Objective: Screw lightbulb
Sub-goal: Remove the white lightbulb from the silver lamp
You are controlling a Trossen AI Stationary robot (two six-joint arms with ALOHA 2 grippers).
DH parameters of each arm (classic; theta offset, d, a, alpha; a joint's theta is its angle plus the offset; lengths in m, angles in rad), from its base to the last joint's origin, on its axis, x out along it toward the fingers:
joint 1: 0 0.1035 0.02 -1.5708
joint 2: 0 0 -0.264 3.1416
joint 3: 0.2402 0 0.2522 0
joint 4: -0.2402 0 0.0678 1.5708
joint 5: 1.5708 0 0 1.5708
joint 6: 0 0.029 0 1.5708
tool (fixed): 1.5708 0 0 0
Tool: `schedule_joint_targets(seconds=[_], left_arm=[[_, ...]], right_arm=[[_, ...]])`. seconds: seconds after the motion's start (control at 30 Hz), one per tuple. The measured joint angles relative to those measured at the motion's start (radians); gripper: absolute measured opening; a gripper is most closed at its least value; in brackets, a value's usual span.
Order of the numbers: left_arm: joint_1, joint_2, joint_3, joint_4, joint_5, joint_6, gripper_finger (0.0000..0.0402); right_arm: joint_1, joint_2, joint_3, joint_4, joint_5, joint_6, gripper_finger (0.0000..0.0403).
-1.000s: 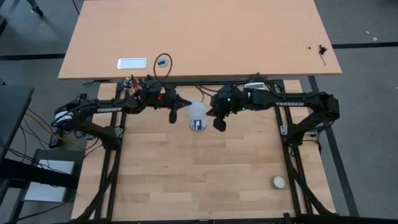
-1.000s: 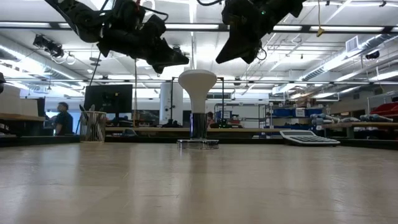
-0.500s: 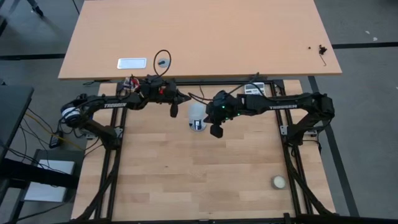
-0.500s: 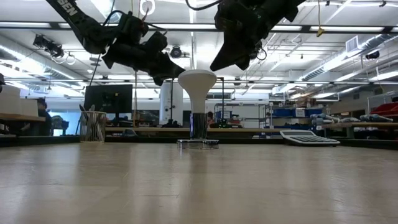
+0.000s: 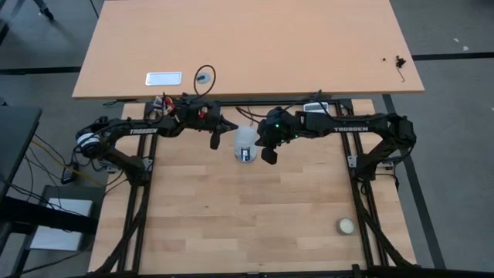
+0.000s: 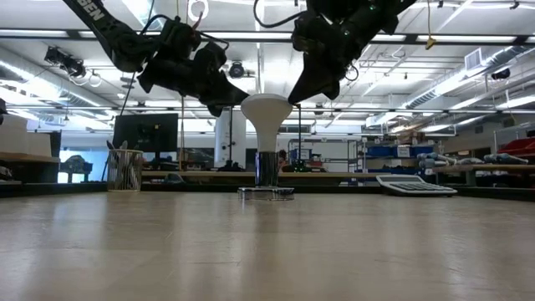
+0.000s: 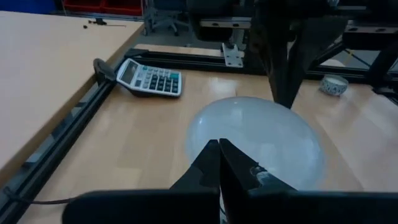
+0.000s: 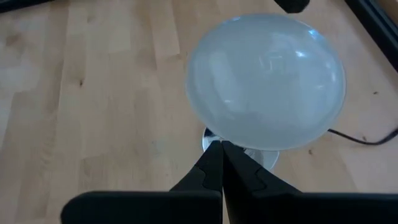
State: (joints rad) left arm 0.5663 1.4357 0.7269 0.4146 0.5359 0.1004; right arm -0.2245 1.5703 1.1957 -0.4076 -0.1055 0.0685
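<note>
- Both my grippers, left (image 5: 215, 142) and right (image 5: 266, 154), flank the lightbulb (image 6: 266, 109) above its dome; fingers closed together, empty.
- Lightbulb stands upright in the socket (image 6: 266, 193) mid-table; judged light, smooth, fragile. Grip dome's widest girth, gently.
- Since earlier, right gripper has closed in beside the dome.

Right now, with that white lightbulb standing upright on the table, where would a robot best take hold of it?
Probably at the widest part of the dome of the lightbulb, coming down from above, one finger on each side. It stands dome-up with its narrow base in the socket, so only the dome is free. The left tool and right tool, both shut, flank it at dome height.
</note>
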Motion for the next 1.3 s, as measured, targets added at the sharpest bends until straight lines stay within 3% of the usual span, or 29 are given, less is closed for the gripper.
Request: schedule_joint_targets(seconds=[0.23,0.6,0.9,1.3], left_arm=[[0.007,0.0,0.0,0.028,-0.15,0.004,0.0],[-0.013,0.0,0.0,0.011,-0.08,0.003,0.0],[-0.013,0.0,0.0,-0.015,-0.133,0.004,0.0],[-0.051,0.0,0.001,-0.023,-0.118,0.026,0.0]], right_arm=[[0.005,0.0,0.0,0.0,-0.001,-0.001,0.0009],[0.002,0.0,0.0,0.003,-0.002,-0.017,0.0009],[-0.001,0.0,0.0,0.002,-0.002,-0.018,0.0009],[-0.003,0.0,0.0,-0.005,-0.009,-0.019,0.0009]])
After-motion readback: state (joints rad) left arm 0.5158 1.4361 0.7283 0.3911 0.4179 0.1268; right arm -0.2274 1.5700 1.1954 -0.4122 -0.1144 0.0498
